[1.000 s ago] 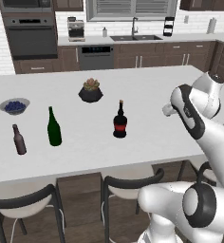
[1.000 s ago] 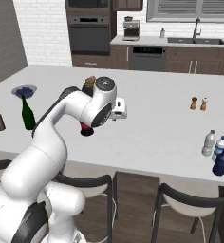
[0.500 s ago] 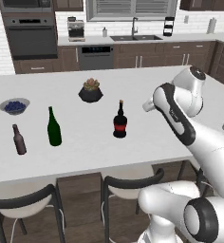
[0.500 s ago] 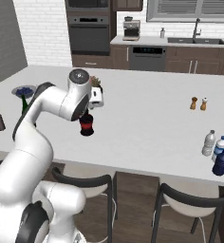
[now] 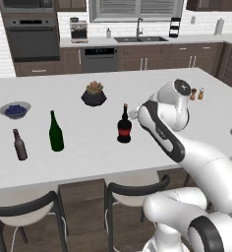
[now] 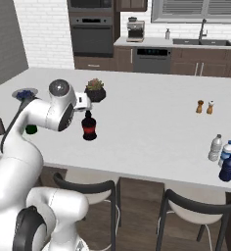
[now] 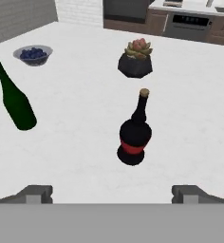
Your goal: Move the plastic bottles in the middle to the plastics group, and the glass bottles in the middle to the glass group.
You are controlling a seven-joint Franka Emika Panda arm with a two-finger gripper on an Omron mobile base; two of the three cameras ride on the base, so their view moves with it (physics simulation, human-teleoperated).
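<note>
- Landmark: red-labelled bottle (image 5: pixel 124 125), upright mid-tabletop (image 5: pixel 88 147).
- Left of it: brown bottle (image 5: pixel 19 144) and green bottle (image 5: pixel 55 132), the glass group, well apart from it. Blue bowl (image 5: pixel 14 110) behind them.
- Behind it: potted succulent (image 5: pixel 94 93).
- Gripper (image 7: pixel 112 192) hovers near it, camera side; jaws wide, holding nothing.
- Likely step: grasp the red-labelled bottle. Best to centre the jaws on the round body below the neck, keep the bottle vertical, then set it beside the green bottle without knocking it.
- Far right of it: clear bottle (image 6: pixel 215 147), second clear bottle (image 6: pixel 226 150) and dark blue bottle (image 6: pixel 227 167), clustered.
- Hard to tell: fingertips barely show in the hand view; arm hides the gripper in the left base view.
</note>
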